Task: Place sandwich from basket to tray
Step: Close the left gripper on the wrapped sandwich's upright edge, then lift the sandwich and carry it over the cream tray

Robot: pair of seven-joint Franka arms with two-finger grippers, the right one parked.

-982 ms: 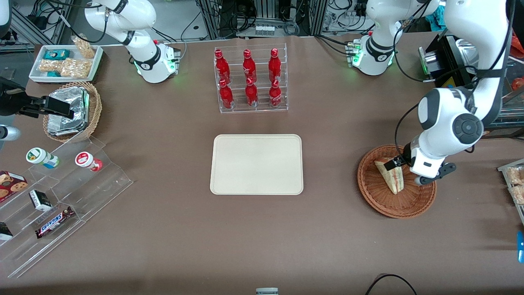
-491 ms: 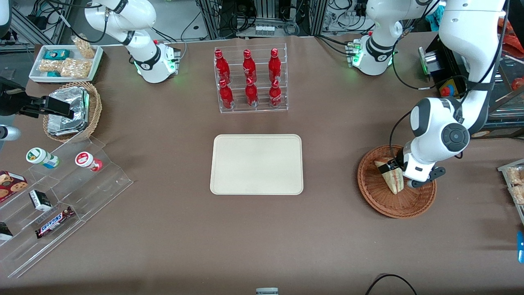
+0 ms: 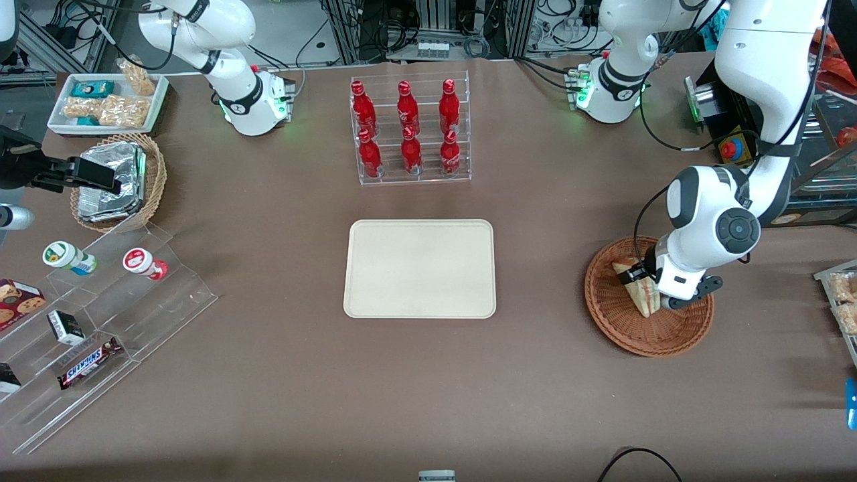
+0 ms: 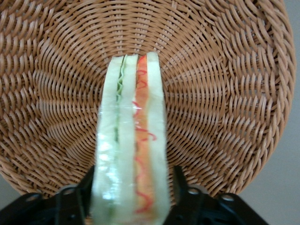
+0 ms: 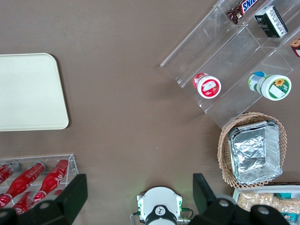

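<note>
Front view shows a brown tabletop (image 3: 268, 375) with a cream tray (image 3: 420, 268) at its middle, lying bare. Well apart from it, toward the working arm's end, sits the reddish-brown wicker basket (image 3: 622, 328). The left arm's gripper (image 3: 644, 280) reaches down into the basket. Inside lies the sandwich (image 3: 641, 292), standing on edge. In the left wrist view, the black fingers (image 4: 180, 185) sit one on each side of the sandwich (image 4: 133, 154), spread about its width and touching or nearly touching its bread faces.
</note>
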